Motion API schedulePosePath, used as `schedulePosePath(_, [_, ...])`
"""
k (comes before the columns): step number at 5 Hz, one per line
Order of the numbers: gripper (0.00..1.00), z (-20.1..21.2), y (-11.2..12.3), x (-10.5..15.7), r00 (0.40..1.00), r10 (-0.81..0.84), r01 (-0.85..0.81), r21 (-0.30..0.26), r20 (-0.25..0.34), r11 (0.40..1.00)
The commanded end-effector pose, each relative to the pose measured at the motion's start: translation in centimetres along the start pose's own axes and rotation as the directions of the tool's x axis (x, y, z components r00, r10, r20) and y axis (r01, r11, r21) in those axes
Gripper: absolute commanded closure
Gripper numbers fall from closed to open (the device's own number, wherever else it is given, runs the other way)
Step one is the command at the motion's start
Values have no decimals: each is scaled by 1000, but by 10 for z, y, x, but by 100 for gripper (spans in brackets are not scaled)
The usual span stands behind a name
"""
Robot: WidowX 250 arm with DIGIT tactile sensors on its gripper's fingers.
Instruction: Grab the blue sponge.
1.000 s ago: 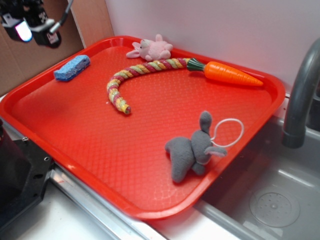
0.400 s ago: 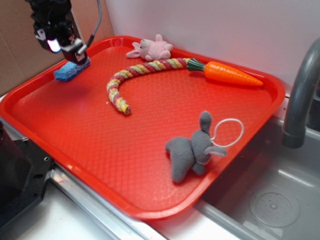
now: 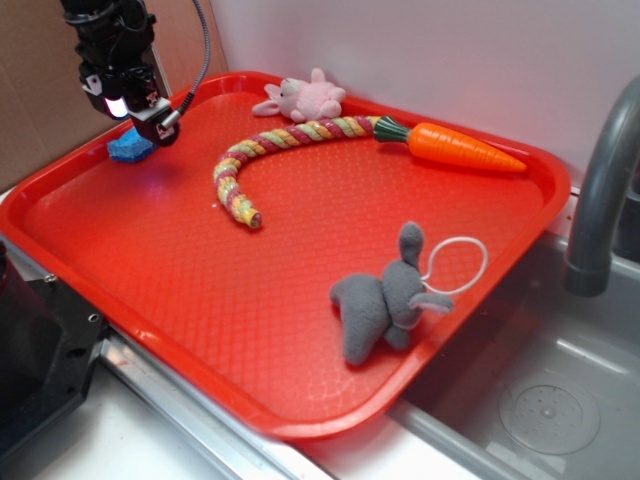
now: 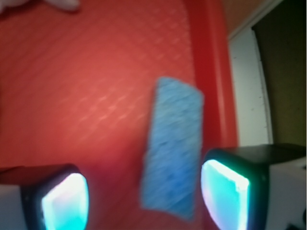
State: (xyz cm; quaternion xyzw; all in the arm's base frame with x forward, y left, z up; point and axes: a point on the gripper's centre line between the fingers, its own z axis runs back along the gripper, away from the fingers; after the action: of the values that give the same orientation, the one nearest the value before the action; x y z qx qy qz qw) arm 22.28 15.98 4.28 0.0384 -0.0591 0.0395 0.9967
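**Gripper over sponge, jaws wide**

Gripper (image 3: 150,122) sits low over the back-left corner of the red tray (image 3: 300,330). Wrist view: jaws spread wide, one finger (image 4: 225,191) beside the right long edge of the blue sponge (image 4: 172,148), the other well to its left; contact not clear. Sponge lies flat on the tray, close to the rim, partly hidden in the exterior view.
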Motion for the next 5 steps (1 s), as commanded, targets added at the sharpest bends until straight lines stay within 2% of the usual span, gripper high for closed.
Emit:
schedulePosePath(1, [0, -27, 5, 10, 986, 167, -168, 72, 21, 983])
schedulePosePath(2, [0, -32, -3, 4, 965, 263, -264, 77, 20, 962])
schedulePosePath(3, [0, -21, -24, 4, 962, 273, -273, 73, 10, 959])
schedulePosePath(4, [0, 14, -48, 1, 962, 266, -270, 79, 57, 960])
schedulePosePath(5, [0, 32, -56, 4, 973, 215, -220, 65, 80, 973])
